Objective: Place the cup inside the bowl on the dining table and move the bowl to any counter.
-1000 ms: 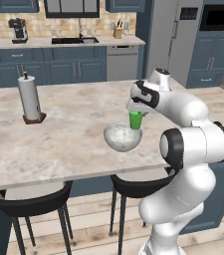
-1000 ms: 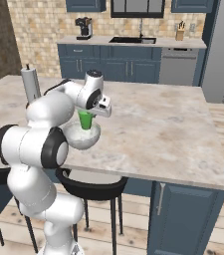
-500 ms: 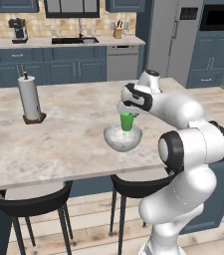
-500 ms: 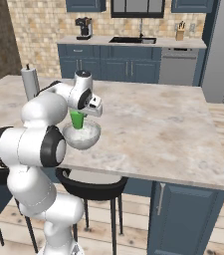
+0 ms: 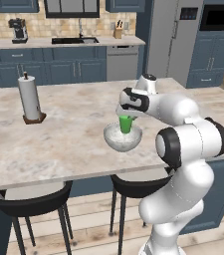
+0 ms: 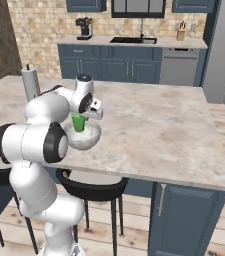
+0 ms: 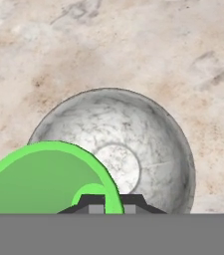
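Green and bright, the cup [image 5: 126,124] is hanging upright in the gripper [image 5: 127,115], whose jaws are closed on its rim. In the left base view the cup's lower part is sitting inside the mouth of the bowl [image 5: 123,139], near the bowl's centre; whether its base is touching the bowl's floor cannot be told. The right base view is showing the same thing from the other side: the cup [image 6: 78,122] is dipping below the rim of the bowl [image 6: 84,137], with the gripper [image 6: 79,114] pinching it from above.

From the hand view, the cup [image 7: 46,179] is filling the lower left, its open mouth facing the camera, and the bowl [image 7: 148,149] is lying beneath it, with its round flat bottom showing just right of the cup's rim.

The bowl is resting on the dining table [image 5: 73,139], near the front edge and above 2 black stools [image 5: 29,201]. A paper towel roll [image 5: 30,97] is standing upright on its holder well to the left of the bowl. The counter [image 5: 58,44] is running along the back wall, carrying a coffee machine [image 5: 18,30] and a knife block [image 5: 117,32].
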Tool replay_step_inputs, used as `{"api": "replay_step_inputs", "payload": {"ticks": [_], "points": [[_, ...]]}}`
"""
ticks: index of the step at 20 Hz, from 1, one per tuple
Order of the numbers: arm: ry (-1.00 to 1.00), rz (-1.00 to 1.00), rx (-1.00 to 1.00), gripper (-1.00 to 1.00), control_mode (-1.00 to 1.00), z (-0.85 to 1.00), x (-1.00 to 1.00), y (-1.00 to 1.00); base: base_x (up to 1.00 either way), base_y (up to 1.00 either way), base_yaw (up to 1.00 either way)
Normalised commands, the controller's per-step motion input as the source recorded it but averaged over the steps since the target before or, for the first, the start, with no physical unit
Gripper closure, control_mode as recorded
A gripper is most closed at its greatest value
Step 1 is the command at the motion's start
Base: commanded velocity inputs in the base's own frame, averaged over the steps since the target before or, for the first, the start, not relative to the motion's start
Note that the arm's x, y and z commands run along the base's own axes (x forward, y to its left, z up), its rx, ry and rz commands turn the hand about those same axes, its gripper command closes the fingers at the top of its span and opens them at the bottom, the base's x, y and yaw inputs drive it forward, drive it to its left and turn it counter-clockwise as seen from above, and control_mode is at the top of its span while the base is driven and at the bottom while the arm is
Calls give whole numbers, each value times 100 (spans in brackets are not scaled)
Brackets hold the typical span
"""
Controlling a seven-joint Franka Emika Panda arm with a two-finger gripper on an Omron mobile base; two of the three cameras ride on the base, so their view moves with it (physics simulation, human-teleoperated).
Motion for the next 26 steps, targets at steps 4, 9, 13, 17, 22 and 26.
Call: {"api": "replay_step_inputs", "payload": {"ticks": [4,9,13,17,22,26], "points": [[0,0,-1,100,-100,-27,1,0,0,0,0],[0,0,0,100,-100,-23,0,0,0,0,0],[0,0,0,100,-100,-24,0,1,0,0,0],[0,0,0,100,-100,-22,0,3,0,0,0],[0,0,0,100,-100,-21,0,9,0,0,0],[0,0,0,100,-100,-14,0,9,0,0,0]]}}
